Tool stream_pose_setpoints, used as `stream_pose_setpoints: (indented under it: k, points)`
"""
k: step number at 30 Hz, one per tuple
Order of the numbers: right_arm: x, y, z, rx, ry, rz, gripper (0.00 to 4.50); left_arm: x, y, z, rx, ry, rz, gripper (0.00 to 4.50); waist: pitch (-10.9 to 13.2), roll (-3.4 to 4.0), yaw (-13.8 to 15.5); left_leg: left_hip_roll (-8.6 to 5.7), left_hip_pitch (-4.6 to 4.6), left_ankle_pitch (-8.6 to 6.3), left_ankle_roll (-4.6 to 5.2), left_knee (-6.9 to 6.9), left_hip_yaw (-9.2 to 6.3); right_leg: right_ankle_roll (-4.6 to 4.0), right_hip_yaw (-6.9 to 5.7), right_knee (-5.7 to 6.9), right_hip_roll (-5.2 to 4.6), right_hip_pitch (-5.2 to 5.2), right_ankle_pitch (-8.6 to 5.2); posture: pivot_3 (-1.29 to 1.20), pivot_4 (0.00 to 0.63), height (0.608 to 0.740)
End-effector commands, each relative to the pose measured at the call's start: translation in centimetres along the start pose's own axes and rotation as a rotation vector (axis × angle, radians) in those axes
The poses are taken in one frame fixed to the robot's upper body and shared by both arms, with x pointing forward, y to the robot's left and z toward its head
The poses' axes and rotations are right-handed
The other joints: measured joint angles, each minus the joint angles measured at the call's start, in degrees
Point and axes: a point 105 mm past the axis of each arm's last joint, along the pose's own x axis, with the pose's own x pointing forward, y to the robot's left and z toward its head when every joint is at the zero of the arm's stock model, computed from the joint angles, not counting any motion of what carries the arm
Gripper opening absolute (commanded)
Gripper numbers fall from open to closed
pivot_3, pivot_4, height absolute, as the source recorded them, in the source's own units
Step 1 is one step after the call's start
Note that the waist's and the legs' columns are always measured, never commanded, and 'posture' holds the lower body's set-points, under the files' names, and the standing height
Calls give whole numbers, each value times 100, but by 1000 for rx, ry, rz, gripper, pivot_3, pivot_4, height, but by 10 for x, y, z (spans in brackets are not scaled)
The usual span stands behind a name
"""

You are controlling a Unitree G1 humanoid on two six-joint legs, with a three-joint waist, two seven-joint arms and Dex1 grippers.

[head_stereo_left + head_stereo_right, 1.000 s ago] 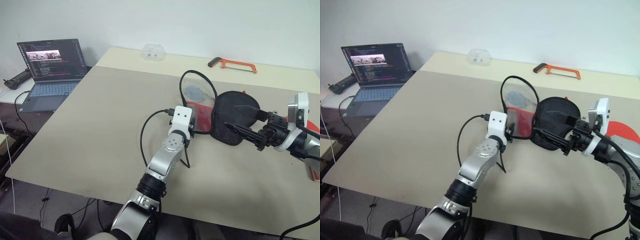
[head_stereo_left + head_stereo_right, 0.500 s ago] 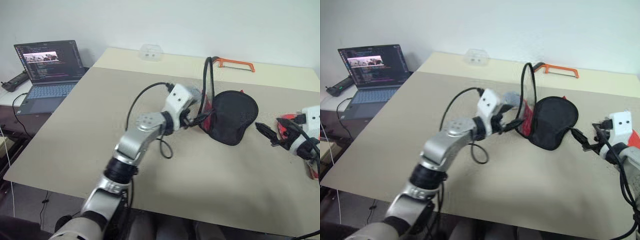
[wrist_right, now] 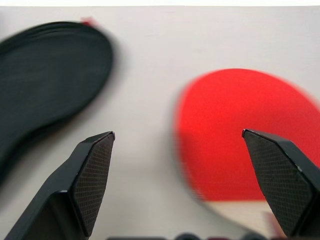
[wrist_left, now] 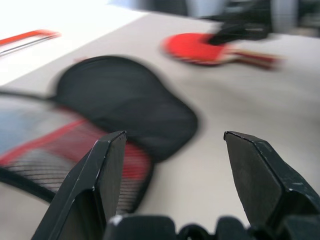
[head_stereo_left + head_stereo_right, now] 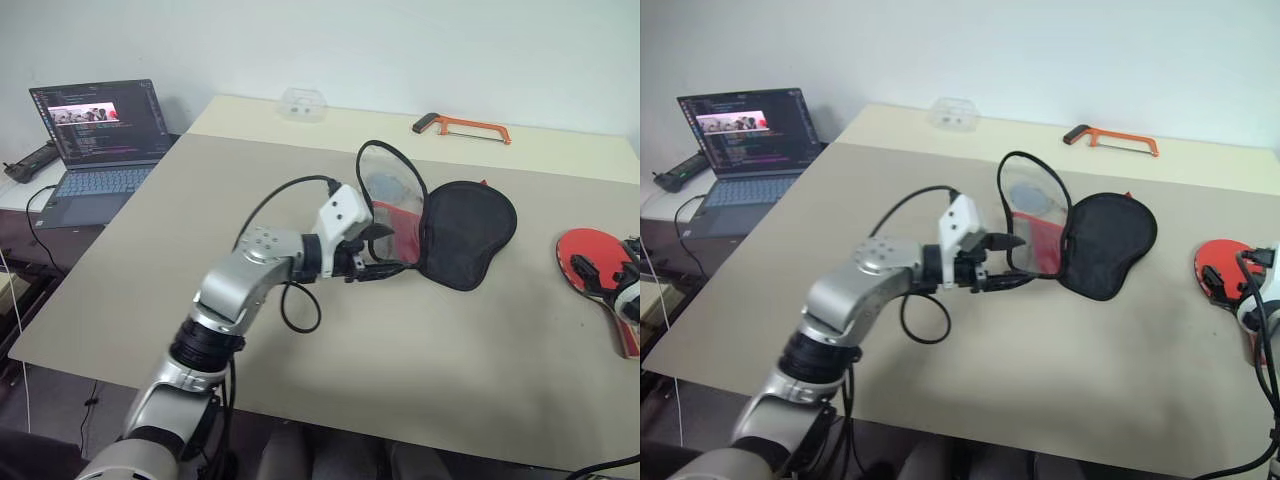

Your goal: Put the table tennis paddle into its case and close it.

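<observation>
Since a second ago our right tool [image 5: 612,283] has swung away from the case [image 5: 455,232] out to the right table [image 5: 200,230] edge, and our left arm has lifted and turned so its tool [image 5: 375,250] now points across at the case. We see wide bare table in front of and to the left of the case. The case lies open near the table's middle, its black half flat and its red-panelled flap [image 5: 392,222] standing up beside our left tool, which is spread apart and grips nothing. The table tennis paddle [image 5: 595,265] lies flat near the right edge, well apart from the case; our right tool, fingers wide and empty, hovers over it. An orange hacksaw [image 5: 464,127] lies near the far edge.
</observation>
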Motion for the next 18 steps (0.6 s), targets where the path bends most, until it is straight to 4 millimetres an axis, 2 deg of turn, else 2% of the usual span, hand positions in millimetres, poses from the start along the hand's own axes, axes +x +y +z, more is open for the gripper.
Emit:
stream_pose_setpoints:
  k: [1,5,10,14,18]
  points:
    - [-6,-28,0,7,3,-117,4500,-20,4,20,66,-50,-58,3378,0,0,-2,-1,0,0,0,1,0,0,0,1,0,1,0,0,150,740]
    - [-8,-44,-11,22,60,-182,4500,-32,-5,22,63,-31,-163,3378,0,0,-15,-7,0,-1,3,7,4,0,-2,-1,-5,3,0,0,150,740]
    - [-10,-55,-28,41,138,-204,4500,-46,-13,18,20,-2,-250,3378,0,1,-46,-4,-1,-2,3,3,2,0,-2,-2,-2,0,0,0,150,740]
    - [-9,-64,-46,85,221,-236,4500,-49,-11,11,22,34,-246,3378,0,0,-74,-5,-1,-4,7,5,2,0,0,-1,-3,2,0,0,150,740]
    - [-6,-65,-54,111,239,-238,4500,-47,-15,11,20,28,-256,3378,-1,1,-104,-5,-1,-5,8,4,3,0,1,-1,-2,1,0,0,150,740]
